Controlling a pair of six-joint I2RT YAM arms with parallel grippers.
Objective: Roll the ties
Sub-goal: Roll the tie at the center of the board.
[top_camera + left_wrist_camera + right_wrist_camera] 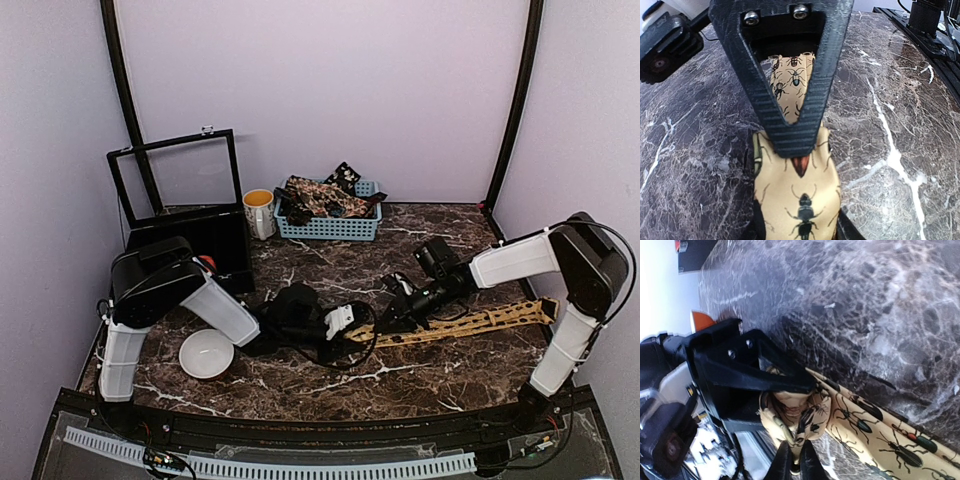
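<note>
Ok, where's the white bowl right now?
In the top view the white bowl sits on the near left of the marble table, tucked beside the left arm, nearer than the open black box.

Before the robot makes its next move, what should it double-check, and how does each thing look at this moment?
1. Left pincer opening at the rolled end of the mustard tie: ok.
2. Right pincer pinching that roll's edge: ok, its fingertips sit close together on the cloth.
3. Unrolled length lying flat and straight on the table: ok.
4. Roll tight and even: cannot tell, the pincers hide most of it.
5. White bowl apart from the tie: ok, it sits off to the left.
6. Other ties rolled: not ok, heaped in the blue basket.
</note>
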